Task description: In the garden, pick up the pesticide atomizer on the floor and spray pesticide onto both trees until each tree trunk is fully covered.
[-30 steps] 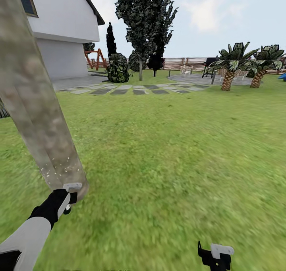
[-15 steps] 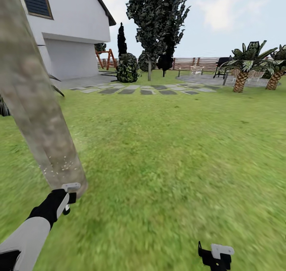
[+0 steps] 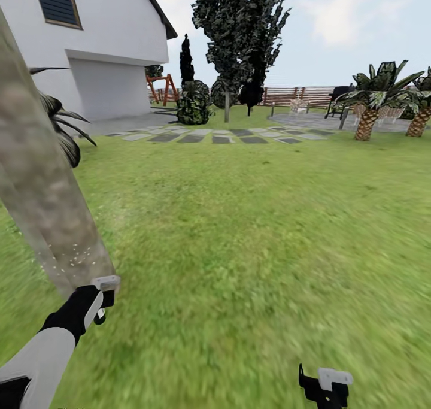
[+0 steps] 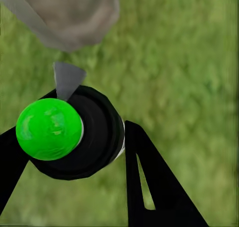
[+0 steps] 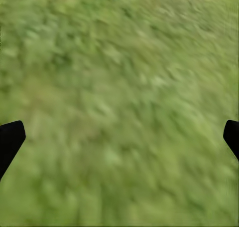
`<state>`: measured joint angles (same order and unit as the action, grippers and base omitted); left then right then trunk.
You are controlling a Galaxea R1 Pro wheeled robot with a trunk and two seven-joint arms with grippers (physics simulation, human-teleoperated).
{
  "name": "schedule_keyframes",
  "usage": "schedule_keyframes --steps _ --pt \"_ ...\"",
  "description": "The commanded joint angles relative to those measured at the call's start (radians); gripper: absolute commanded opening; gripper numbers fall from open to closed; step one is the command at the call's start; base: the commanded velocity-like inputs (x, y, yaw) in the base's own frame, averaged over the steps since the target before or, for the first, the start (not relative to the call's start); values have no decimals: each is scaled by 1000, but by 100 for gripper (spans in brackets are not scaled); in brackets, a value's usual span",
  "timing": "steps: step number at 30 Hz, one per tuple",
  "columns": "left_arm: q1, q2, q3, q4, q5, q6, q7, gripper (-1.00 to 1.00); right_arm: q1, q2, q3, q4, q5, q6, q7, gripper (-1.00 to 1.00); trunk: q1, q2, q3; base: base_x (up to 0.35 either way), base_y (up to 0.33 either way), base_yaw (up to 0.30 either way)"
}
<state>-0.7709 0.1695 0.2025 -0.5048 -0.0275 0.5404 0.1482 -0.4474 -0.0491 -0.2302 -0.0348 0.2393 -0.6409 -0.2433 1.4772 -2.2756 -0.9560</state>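
Note:
One tree's trunk (image 3: 45, 205), thick and mottled grey-tan, leans across the left of the head view. White pesticide specks (image 3: 75, 254) dot its lower part. My left gripper (image 3: 99, 301) hangs just in front of the trunk's base, shut on the pesticide atomizer (image 3: 108, 282). In the left wrist view the atomizer (image 4: 97, 137) is a black body with a bright green round cap (image 4: 49, 128), held between the black fingers (image 4: 149, 187) of the left gripper (image 4: 74, 152). Its grey nozzle (image 4: 67, 80) points at the trunk (image 4: 64, 17). My right gripper (image 3: 326, 385) hangs low at the right, open over grass (image 5: 119, 107).
The green lawn (image 3: 257, 217) spreads ahead. A white house (image 3: 102, 44) stands at the back left, with grey stepping stones (image 3: 215, 136) and a tall dark-leaved tree (image 3: 239, 32) beyond. Short palms (image 3: 368, 112) and a brown slat fence (image 3: 311, 94) close the right. A spiky plant (image 3: 63, 121) shows behind the trunk.
The camera has turned left and shifted, so the house and far trees sit further right. The trunk now stands further left, uncovering the spiky plant. Both arms hold their pose.

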Motion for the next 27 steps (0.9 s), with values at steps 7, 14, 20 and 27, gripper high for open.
schedule_keyframes --steps 7,14,20,27 --pt "-1 -2 3 -1 -4 4 1 -100 -1 0 -5 1 11 -2 -5 100 0 0 -1 156 -244 269" --pt "-1 -3 2 -1 -5 4 1 -100 -1 0 -4 1 11 -2 -5 100 0 0 -1 201 -226 277" --pt "-1 -4 -1 -1 -5 4 1 -100 -1 1 -4 1 11 -2 -5 100 0 0 -1 233 -200 277" --pt "-1 -5 -2 -1 -6 4 1 -100 -1 1 -4 1 11 -2 -5 100 0 0 -1 231 -200 277"
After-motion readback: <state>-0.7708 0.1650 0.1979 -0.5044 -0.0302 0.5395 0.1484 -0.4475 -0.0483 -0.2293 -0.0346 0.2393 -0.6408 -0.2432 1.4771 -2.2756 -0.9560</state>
